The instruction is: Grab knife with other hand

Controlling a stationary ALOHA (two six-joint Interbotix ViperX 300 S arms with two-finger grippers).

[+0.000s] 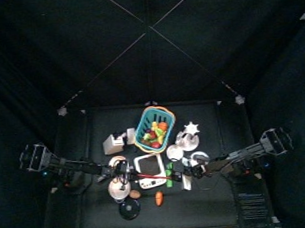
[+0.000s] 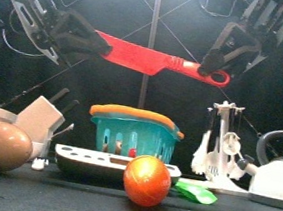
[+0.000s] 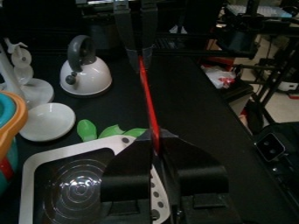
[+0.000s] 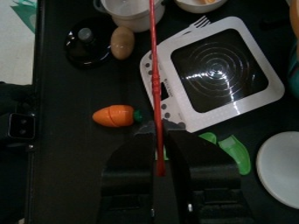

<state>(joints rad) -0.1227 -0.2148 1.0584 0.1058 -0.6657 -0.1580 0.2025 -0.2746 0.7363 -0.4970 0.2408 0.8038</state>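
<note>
Red knife (image 2: pixel 149 58) held level across upper middle of frame, mid-handover. Right gripper (image 2: pixel 218 71) fingers clamped on handle end; left gripper (image 2: pixel 90 41) fingers around blade end, apparently slackening, grip uncertain.

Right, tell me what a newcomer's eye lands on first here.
The red knife, held level in mid-air above the table between both arms: the left gripper at its blade end, the right gripper at its handle end. Below it, in the front view, a teal basket stands mid-table, with a white kettle at the right and an orange toy carrot up front.
</note>
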